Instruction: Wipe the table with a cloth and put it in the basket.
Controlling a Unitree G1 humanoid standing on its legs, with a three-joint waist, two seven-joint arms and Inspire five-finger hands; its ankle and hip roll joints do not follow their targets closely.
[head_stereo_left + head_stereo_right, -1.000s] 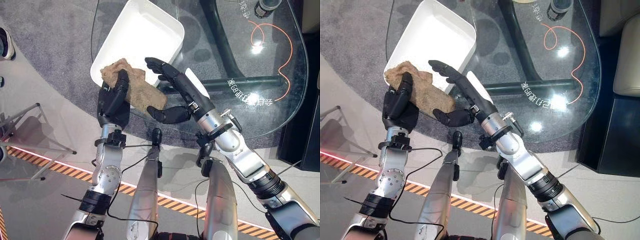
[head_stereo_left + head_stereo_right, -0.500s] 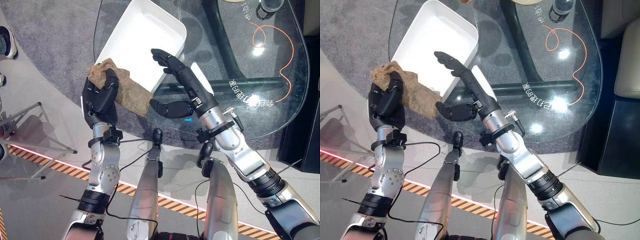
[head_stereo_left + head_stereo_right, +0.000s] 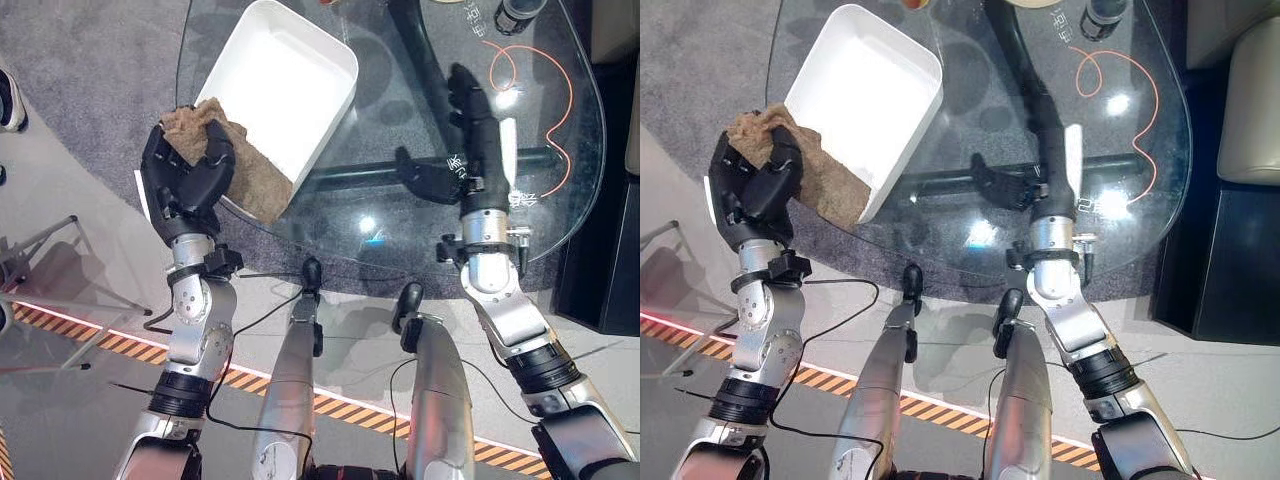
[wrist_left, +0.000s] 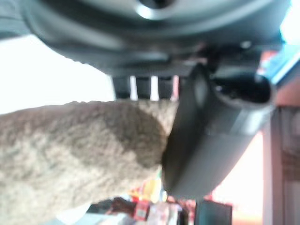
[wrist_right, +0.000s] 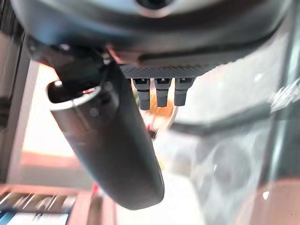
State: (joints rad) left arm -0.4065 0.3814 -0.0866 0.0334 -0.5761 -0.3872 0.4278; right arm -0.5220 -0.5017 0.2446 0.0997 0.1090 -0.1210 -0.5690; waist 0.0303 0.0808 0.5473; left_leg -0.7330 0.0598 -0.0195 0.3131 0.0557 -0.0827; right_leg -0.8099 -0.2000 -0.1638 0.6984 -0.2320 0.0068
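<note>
Head views bright and even, light from overhead. Hard white glare spots on glass table (image 3: 560, 230) at center and upper right of frame, and again mid-right in the right eye view. Basket (image 3: 300, 60) near blown-out white in the upper left. Soft shadows on the floor (image 3: 60, 220) at the left edge. Left wrist view: backlit, white blowout upper left, cloth (image 4: 70, 150) shaded at center. Right wrist view: bright washed background, dark silhouette along the top.
</note>
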